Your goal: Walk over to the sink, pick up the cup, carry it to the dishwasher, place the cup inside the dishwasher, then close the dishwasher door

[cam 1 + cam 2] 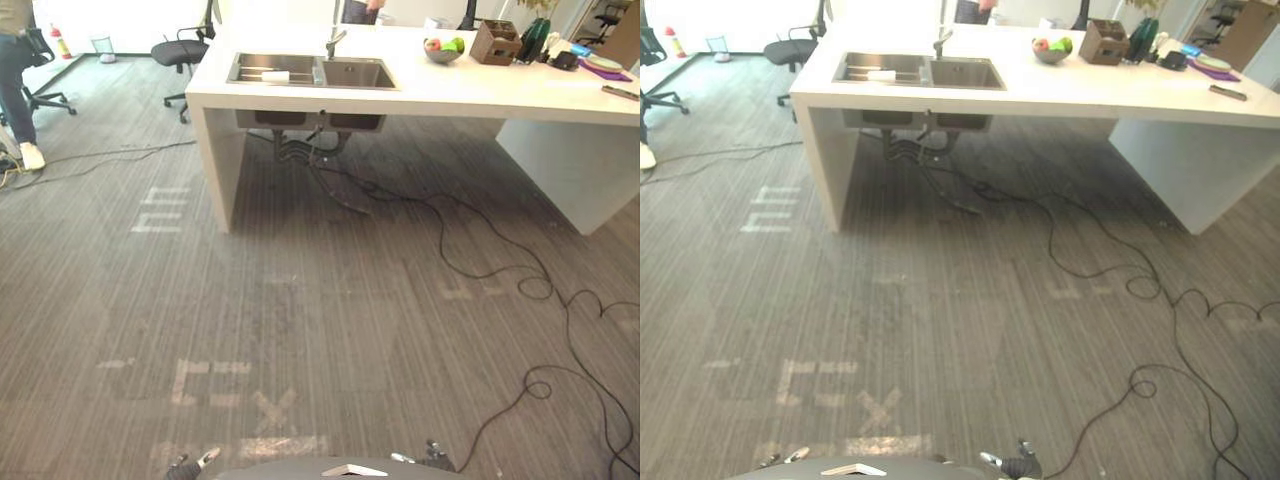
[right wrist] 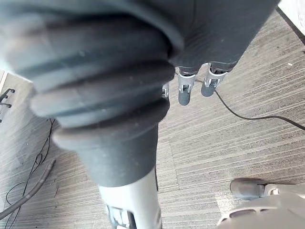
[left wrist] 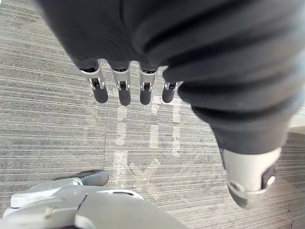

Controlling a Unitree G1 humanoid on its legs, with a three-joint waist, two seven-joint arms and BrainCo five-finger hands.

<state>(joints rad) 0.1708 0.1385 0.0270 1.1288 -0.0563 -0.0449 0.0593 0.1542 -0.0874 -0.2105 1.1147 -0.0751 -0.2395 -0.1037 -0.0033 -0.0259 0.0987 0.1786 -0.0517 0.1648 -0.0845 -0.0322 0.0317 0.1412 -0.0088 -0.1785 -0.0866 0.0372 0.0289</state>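
- The white cup sits in the left basin of the sink, which is set in the white counter well ahead of me.
- A fruit bowl stands on the counter, right of the sink.
- My left hand hangs over the grey carpet, fingers straight, holding nothing.
- My right hand hangs relaxed and empty.
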